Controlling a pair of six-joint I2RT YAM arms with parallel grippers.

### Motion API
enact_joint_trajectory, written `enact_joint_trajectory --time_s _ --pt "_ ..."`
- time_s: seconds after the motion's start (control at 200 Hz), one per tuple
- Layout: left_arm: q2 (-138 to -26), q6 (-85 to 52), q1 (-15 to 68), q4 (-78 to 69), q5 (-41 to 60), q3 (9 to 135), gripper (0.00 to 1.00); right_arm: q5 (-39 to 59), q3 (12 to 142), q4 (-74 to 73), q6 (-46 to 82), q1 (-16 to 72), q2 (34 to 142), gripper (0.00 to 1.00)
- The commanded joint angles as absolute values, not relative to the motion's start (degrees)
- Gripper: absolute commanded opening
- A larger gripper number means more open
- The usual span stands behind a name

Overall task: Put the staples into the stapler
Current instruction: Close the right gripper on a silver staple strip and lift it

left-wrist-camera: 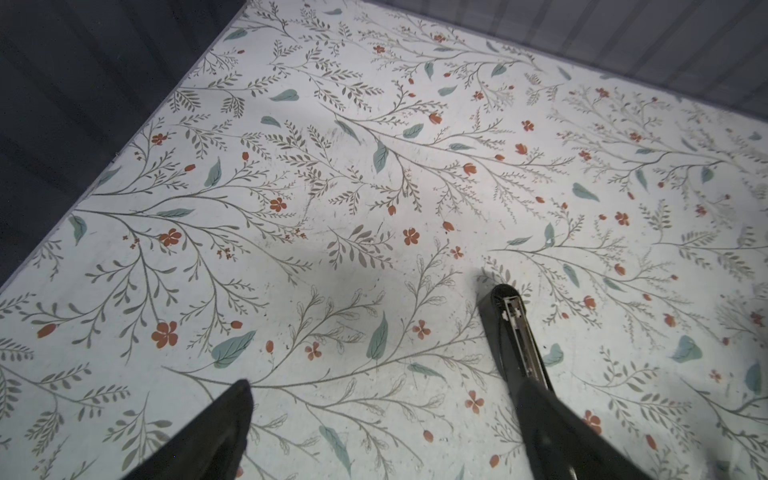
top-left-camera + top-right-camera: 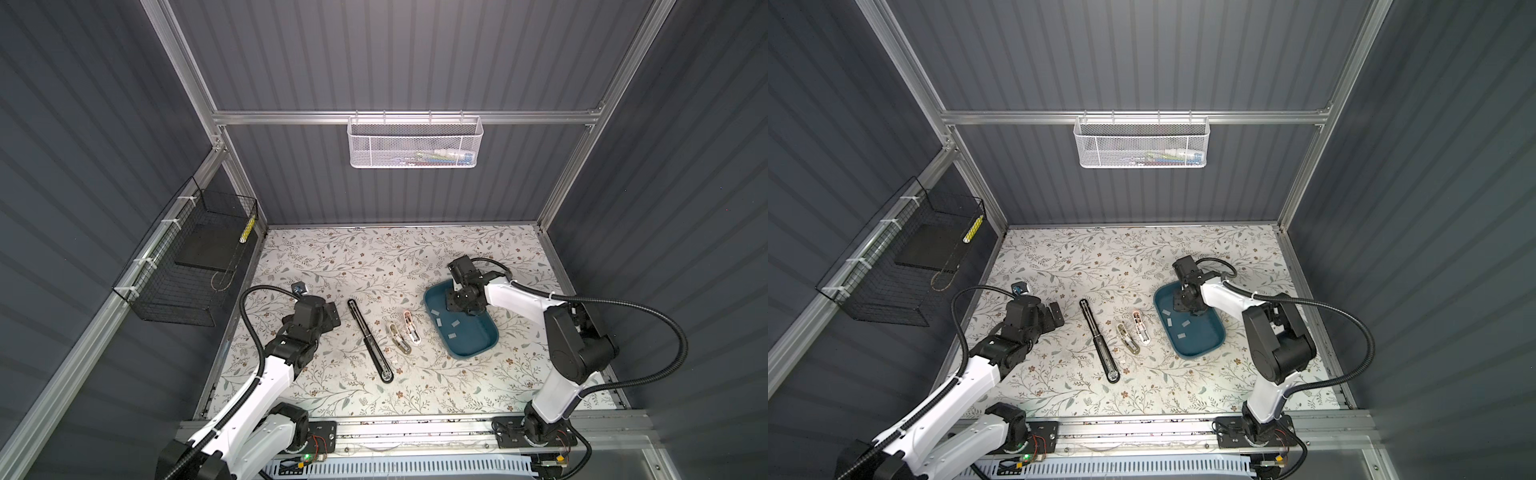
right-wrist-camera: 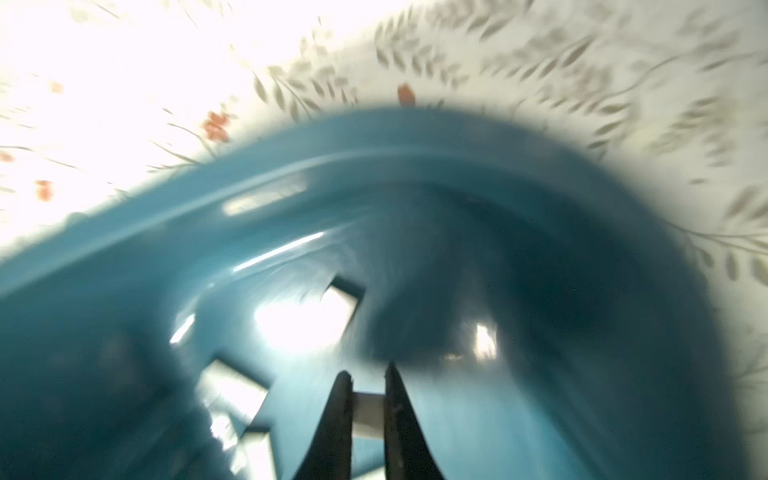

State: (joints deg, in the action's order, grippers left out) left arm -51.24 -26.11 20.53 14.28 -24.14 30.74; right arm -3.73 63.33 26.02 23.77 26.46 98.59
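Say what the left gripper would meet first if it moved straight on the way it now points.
Most likely the bare floral tabletop: the open left gripper tilts down toward it, nothing lying between. The black stapler lies beside one finger, just off that line; depth is unclear.

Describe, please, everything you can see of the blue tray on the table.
The blue tray is a shallow, glossy, plastic-looking rounded rectangle with a raised rim. It lies flat and skewed on the floral table, right of centre in both top views. Several loose staples lie on its floor. The right gripper reaches inside, shut on one staple strip.
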Motion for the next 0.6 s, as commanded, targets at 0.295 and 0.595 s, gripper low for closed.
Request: enact_joint_trajectory --time_s 0.295,0.595 --pt "-43.43 -27.5 20.3 16.94 -21.89 27.32 0.99 -6.04 62.02 24.24 22.23 30.6 94.85 0.1" --pt "-42.04 -27.14 20.28 17.04 -18.29 26.88 0.99 -13.2 62.84 28.45 21.14 38.62 88.58 0.09"
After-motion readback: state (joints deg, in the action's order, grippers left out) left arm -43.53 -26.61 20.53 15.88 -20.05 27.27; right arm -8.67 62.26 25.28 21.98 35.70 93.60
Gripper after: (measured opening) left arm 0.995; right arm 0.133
